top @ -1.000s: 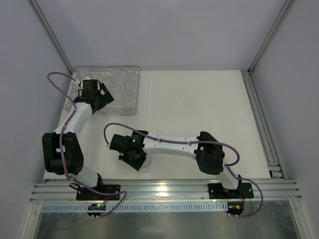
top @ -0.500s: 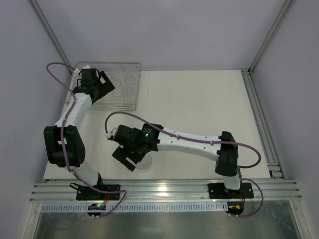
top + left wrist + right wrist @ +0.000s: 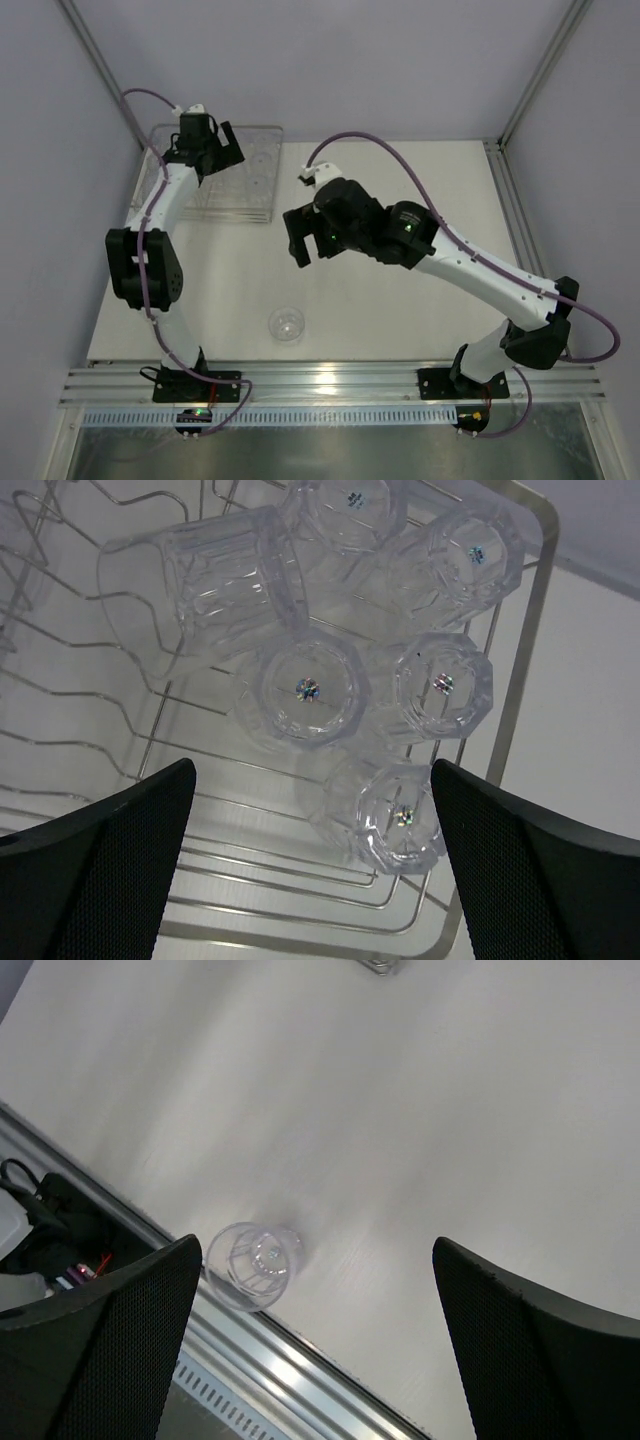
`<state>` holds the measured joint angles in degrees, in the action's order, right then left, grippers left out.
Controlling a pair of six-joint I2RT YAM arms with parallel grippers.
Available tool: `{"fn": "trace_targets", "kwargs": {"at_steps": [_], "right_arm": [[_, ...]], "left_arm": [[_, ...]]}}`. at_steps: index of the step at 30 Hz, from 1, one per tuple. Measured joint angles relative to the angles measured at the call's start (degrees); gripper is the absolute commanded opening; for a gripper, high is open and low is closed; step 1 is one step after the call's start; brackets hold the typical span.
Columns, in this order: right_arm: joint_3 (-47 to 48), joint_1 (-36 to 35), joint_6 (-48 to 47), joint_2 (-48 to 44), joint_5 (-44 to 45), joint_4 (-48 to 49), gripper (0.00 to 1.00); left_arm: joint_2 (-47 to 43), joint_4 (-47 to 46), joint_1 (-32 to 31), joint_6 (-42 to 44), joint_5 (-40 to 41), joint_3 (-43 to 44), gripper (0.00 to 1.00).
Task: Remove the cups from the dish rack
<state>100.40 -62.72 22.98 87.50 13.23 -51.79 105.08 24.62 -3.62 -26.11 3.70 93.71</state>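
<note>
**Both grippers spread empty: six cups under the left, one under the right**

The left gripper (image 3: 310,768) hangs wide apart, holding nothing, above the dish rack (image 3: 520,680). Directly beneath it, between and just beyond its fingers, crowd the cups (image 3: 308,690). Six can be counted clearly in the left wrist view. Five are upside down, bases facing the camera and long axes upright. The sixth, the tipped cup (image 3: 200,580), lies on its side, mouth toward the left of that view.

The right gripper (image 3: 316,1242) is likewise spread and empty above the table (image 3: 420,1110). One lone cup (image 3: 252,1263) stands on end well below it, nearer the finger at the left of the right wrist view and near the rail (image 3: 300,1365). Which end is up cannot be told.
</note>
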Motion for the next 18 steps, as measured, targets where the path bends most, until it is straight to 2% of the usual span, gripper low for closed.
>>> {"fn": "trace_targets", "kwargs": {"at_steps": [3, 9, 18], "right_arm": [[-4.4, 3.8, 0.6, -3.5, 1.2, 1.2, 1.0], [-5.7, 7.4, -0.2, -6.7, -0.4, 1.3, 1.0], [-6.9, 9.6, -2.3, -7.0, -1.9, 1.1, 1.0]], "left_arm": [[4.9, 0.0, -2.4, 3.8, 2.6, 2.4, 1.0], [12.6, 1.0, -6.0, 7.4, 7.7, 5.4, 1.0], [16.0, 1.4, -8.0, 9.0, 17.0, 9.0, 1.0]]}}
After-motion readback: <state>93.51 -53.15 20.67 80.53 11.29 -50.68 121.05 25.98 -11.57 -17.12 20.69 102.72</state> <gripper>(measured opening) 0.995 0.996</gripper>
